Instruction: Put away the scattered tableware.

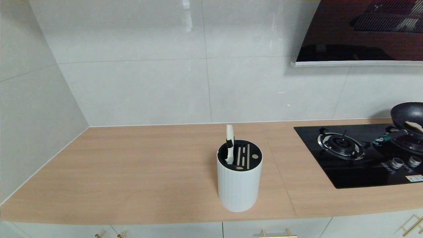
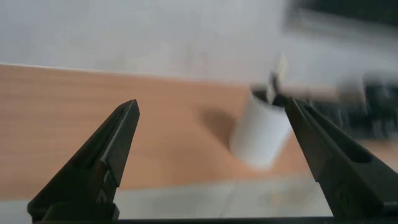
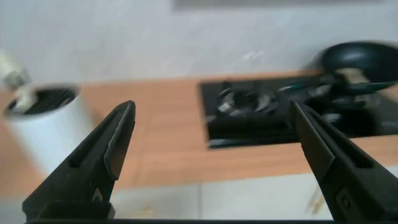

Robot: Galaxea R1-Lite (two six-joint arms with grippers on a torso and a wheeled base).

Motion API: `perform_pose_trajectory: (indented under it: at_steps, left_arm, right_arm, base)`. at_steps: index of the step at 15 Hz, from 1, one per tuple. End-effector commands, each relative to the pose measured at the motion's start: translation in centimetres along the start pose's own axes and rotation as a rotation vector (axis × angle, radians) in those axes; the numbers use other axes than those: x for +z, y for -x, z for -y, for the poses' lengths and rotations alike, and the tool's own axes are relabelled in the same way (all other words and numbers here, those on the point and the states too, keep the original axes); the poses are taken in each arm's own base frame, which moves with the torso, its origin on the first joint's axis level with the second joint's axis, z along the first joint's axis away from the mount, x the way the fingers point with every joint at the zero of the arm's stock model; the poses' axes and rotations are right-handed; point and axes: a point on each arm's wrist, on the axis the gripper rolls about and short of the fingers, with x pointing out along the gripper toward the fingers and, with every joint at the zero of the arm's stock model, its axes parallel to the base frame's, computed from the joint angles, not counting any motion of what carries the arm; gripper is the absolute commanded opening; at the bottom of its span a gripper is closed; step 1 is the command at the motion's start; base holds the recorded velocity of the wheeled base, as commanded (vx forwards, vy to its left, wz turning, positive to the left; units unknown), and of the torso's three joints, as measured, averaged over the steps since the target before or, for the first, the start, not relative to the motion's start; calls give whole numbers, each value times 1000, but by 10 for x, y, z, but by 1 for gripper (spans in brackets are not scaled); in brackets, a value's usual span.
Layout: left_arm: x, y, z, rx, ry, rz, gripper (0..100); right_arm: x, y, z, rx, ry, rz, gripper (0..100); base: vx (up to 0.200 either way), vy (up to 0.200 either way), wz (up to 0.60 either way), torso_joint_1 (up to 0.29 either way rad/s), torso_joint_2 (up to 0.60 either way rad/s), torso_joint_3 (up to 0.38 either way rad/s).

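- Centre of head frame: white holder [image 1: 238,185], cream-handled utensil [image 1: 230,138] standing in it.
- Ahead of left gripper [image 2: 211,104] and right gripper [image 3: 211,106], well apart; both spread wide.

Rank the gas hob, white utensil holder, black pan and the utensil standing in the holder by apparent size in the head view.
Largest to smallest:
gas hob
white utensil holder
black pan, cut off at the picture's edge, so its rank is unsure
utensil

Grey tiled wall [image 1: 132,82], wooden counter [image 1: 132,172]
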Motion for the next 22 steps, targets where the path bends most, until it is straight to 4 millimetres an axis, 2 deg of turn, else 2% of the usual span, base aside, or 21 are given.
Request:
perform_pose_trajectory:
  at_steps: [1, 3, 4, 7, 8, 10, 13, 15, 16, 22]
  left_arm:
    - [-15, 15, 0, 45, -28, 99, 100]
    - [-34, 13, -6, 94, -101, 68, 100]
    - [-42, 11, -10, 153, -152, 72, 100]
    - [-51, 11, -13, 184, -202, -7, 100]
    - [-55, 11, -14, 193, -215, -52, 100]
    - [-65, 12, -17, 214, -237, -152, 100]
    - [-66, 13, -16, 167, -294, -177, 100]
    - [-67, 13, -15, 117, -304, -188, 100]
    - [-67, 12, -15, 111, -307, -189, 100]
    - [-66, 12, -15, 115, -293, -185, 100]
  right_arm:
    - [-4, 8, 0, -58, -17, 40, 100]
    - [-14, 12, -2, -94, -21, 49, 100]
    - [-27, 16, -3, -114, -10, 57, 100]
    - [-66, 5, -4, -124, 13, -26, 100]
    - [-72, 3, -4, -125, 30, -30, 100]
    - [-75, 3, -5, -111, 45, -62, 100]
    - [-79, 3, -6, -60, 50, -100, 100]
    - [-79, 4, -9, 89, 47, -104, 100]
    - [-85, 4, -11, 188, 41, -161, 100]
    - [-84, 4, -11, 181, 26, -152, 100]
  base:
    - [0, 0, 0, 0, 0, 0]
    - [0, 0, 0, 0, 0, 0]
    - [0, 0, 0, 0, 0, 0]
    - [0, 0, 0, 0, 0, 0]
    - [0, 0, 0, 0, 0, 0]
    - [0, 0, 0, 0, 0, 0]
    - [0, 0, 0, 0, 0, 0]
    - [0, 0, 0, 0, 0, 0]
    - [0, 0, 0, 0, 0, 0]
    - [0, 0, 0, 0, 0, 0]
